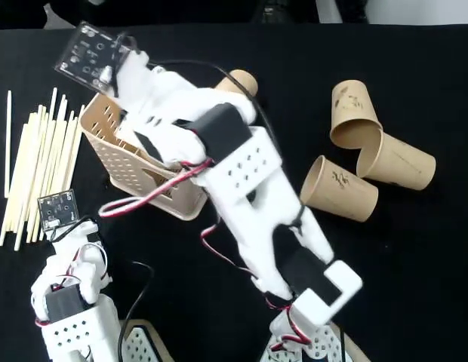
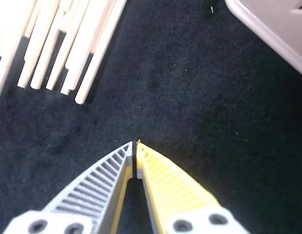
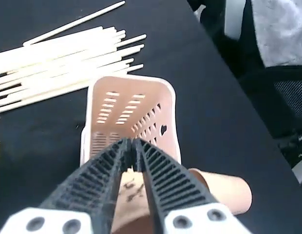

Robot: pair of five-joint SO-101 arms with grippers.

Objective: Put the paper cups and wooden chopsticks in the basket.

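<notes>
A bundle of wooden chopsticks (image 1: 38,162) lies on the black table at the left. The beige perforated basket (image 1: 140,170) stands just right of it. My right arm stretches over the basket. In the right wrist view my right gripper (image 3: 132,141) is shut, tips together above the basket's opening (image 3: 129,114). A printed paper cup (image 3: 224,190) lies under and beside its fingers. Another cup (image 1: 240,81) shows past the arm in the high view. Three more paper cups (image 1: 353,113) (image 1: 396,160) (image 1: 340,188) lie at the right. My left gripper (image 2: 136,144) is shut and empty, just short of the chopstick ends (image 2: 68,48).
The left arm (image 1: 68,294) sits at the front left, with red and black cables (image 1: 136,200) trailing near the basket. A corner of the basket (image 2: 273,24) is close to the left gripper. Bare black tabletop (image 1: 400,286) lies at the front right.
</notes>
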